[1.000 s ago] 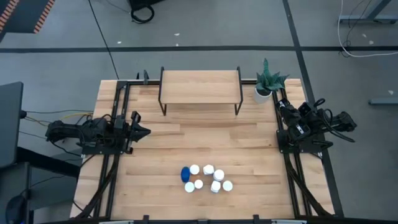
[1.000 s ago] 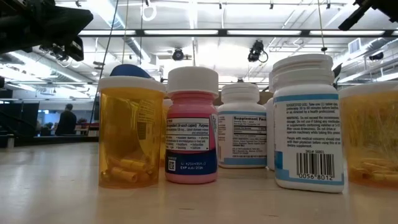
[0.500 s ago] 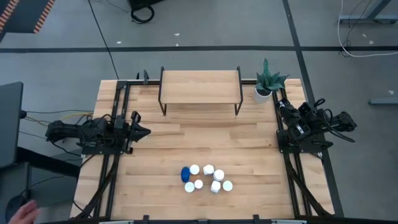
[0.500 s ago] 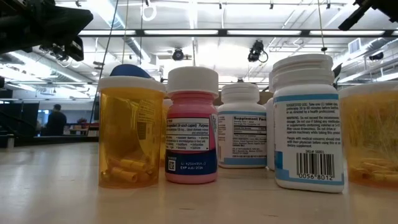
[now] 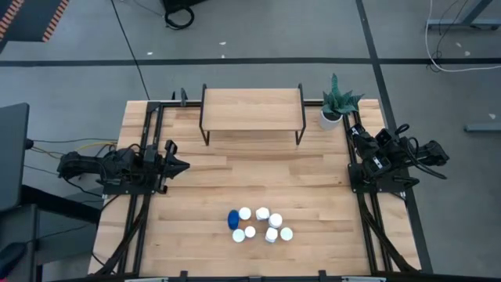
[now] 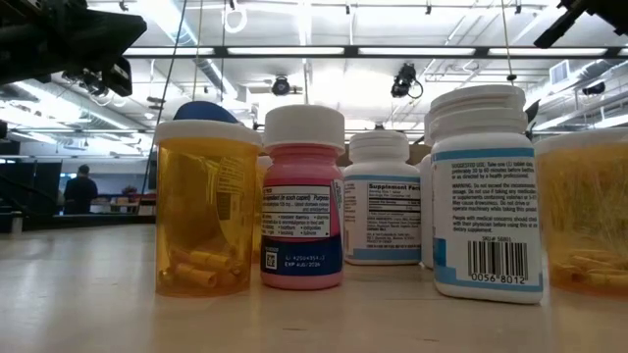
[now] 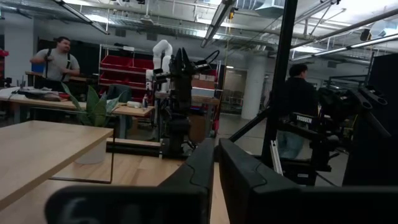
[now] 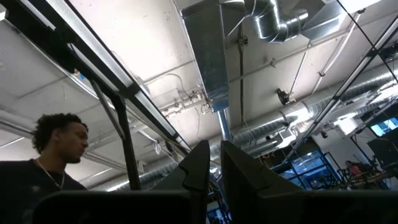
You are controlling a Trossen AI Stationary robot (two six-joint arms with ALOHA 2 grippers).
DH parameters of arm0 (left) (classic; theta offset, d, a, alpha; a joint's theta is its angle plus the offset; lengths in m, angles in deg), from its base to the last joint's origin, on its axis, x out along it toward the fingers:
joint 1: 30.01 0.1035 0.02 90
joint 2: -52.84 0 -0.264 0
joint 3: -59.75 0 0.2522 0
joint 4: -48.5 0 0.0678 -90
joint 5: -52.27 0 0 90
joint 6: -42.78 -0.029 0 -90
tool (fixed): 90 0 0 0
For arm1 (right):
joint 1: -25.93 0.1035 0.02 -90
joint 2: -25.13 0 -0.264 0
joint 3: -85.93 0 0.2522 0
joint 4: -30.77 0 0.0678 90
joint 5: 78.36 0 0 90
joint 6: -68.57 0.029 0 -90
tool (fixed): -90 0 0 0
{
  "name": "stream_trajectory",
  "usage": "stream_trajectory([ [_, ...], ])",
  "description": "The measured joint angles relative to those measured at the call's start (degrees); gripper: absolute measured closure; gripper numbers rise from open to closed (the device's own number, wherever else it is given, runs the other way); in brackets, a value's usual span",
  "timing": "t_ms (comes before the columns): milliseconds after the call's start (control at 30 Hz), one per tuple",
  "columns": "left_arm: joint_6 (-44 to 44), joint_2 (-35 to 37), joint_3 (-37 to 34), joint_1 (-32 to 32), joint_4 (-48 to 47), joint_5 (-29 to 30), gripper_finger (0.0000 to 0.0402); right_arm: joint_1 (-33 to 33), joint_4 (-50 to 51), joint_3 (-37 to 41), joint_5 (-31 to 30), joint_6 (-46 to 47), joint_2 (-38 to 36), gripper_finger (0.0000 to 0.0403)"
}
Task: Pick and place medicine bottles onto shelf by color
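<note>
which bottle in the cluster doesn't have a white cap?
The blue-capped bottle at the cluster's left edge, on the left arm's side. From above, the other medicine bottles all show white caps.

Grey floor [image 5: 274, 31] with dark seams; open ceiling with strip lights [image 6: 324, 51] and silver ducts [image 8: 267, 18]; red bins [image 7: 127, 65]; people at benches.

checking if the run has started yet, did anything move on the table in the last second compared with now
Nothing on the table visibly changed. The cluster of small white-capped medicine bottles with the one blue bottle sits where it was, the low light-wood shelf on black legs is bare as before, and the left gripper and right gripper stay parked at the table's sides. Only a person in the room beyond the table shifted along the background.
</note>
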Motion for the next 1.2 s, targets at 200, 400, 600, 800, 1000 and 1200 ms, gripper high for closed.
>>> stream_trajectory([
  [200,0.00,0.00,0.01,-0.01,0.01,0.01,0.0369,0.00,0.01,0.01,0.02,0.00,0.02,0.0356],
  [400,0.00,0.00,0.00,0.01,0.00,-0.01,0.0368,0.00,-0.01,-0.01,0.00,0.00,0.00,0.0356],
  [600,0.00,0.00,0.01,0.00,0.00,0.01,0.0376,0.00,0.01,0.01,0.00,0.00,0.00,0.0356],
  [800,0.19,-0.01,0.01,0.06,1.13,8.22,0.0371,0.00,0.01,0.00,0.00,-0.14,0.01,0.0356],
  [1000,8.77,-0.01,0.01,0.06,12.74,10.64,0.0366,0.00,-0.01,-0.01,0.00,-4.07,0.00,0.0356],
  [1200,9.54,-2.04,5.63,0.06,11.94,10.48,0.0374,0.00,-0.03,-0.01,0.00,-2.61,0.00,0.0356],
])
